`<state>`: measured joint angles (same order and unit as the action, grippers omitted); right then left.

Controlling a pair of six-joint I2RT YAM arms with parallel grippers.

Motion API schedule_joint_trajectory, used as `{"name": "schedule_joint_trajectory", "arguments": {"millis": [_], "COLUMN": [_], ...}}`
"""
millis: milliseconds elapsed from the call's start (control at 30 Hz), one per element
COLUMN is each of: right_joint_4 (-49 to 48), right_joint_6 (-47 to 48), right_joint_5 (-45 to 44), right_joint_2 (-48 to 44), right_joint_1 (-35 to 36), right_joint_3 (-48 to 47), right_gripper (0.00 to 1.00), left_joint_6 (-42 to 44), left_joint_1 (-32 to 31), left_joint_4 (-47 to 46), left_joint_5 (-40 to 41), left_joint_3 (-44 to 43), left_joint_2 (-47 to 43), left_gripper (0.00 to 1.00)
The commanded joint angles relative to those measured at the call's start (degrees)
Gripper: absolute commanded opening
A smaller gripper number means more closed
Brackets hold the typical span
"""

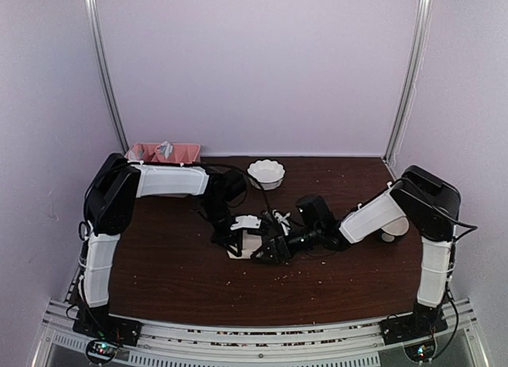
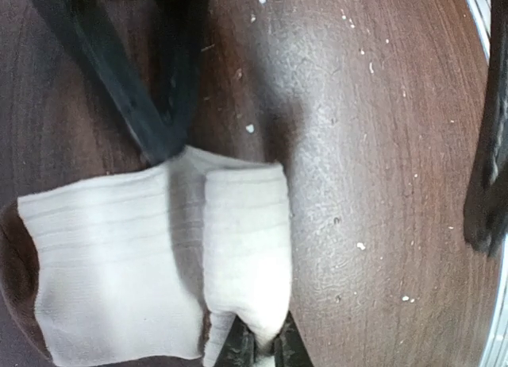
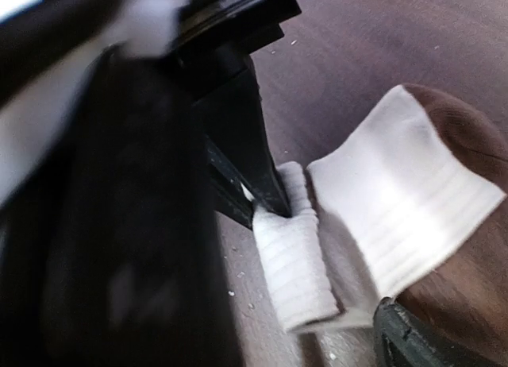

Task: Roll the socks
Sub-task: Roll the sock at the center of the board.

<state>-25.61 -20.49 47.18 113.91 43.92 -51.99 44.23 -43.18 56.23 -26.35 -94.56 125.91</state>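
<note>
A cream sock (image 2: 111, 264) lies flat on the dark wooden table (image 2: 381, 144) at mid-table, with one end folded over into a thick roll (image 2: 246, 240). Brown fabric (image 3: 468, 144) shows at its other end; I cannot tell whether that is its patch or the tan-brown sock beneath. My left gripper (image 2: 259, 349) is shut on the end of the roll (image 3: 294, 264). My right gripper (image 1: 266, 252) stands open and wide around the sock. One of its fingers (image 2: 143, 105) rests at the roll's far end, and the other (image 2: 486, 184) is off to the side, clear of the fabric.
A white scalloped bowl (image 1: 266, 173) sits at the back centre. A pink tray (image 1: 163, 152) stands at the back left corner. Pale crumbs are scattered over the tabletop. Both arms meet over the middle of the table.
</note>
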Motion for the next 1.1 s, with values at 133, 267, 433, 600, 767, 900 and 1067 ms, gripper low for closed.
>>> {"name": "schedule_joint_trajectory", "arguments": {"millis": [133,267,433,600,767,900,1067], "right_joint_4": [0.0,-8.5,-25.2,-50.1,-50.1,-24.3,-19.9], "right_joint_6": [2.6,1.3,-9.3,-14.9,8.4,17.0,10.2], "right_joint_5": [-19.9,-30.9,-36.2,-16.1,-33.8,-49.8,-61.0], "right_joint_2": [-4.4,-11.4,-14.3,-2.8,-11.4,-21.1,-28.8], "right_joint_1": [-0.1,-0.2,-1.6,-6.8,1.5,7.7,6.4], "right_joint_3": [12.2,20.1,29.5,29.8,38.1,33.9,33.9], "right_gripper": [1.00,1.00,1.00,1.00,1.00,1.00,1.00], "left_joint_6": [-3.2,-3.8,-3.4,-4.0,-4.9,-6.2,-9.6], "left_joint_1": [2.5,3.8,3.8,3.8,3.8,3.8,3.8], "left_joint_4": [10.3,13.1,17.5,23.5,29.4,30.9,30.6], "left_joint_5": [-1.7,-4.0,-6.2,-6.2,-6.9,-7.5,-9.8], "left_joint_3": [-3.4,-5.6,-8.8,-13.9,-17.3,-18.4,-17.9], "left_joint_2": [6.1,8.4,11.2,15.5,19.8,21.2,21.7], "left_gripper": [0.01,0.01,0.01,0.01,0.01,0.00,0.00]}}
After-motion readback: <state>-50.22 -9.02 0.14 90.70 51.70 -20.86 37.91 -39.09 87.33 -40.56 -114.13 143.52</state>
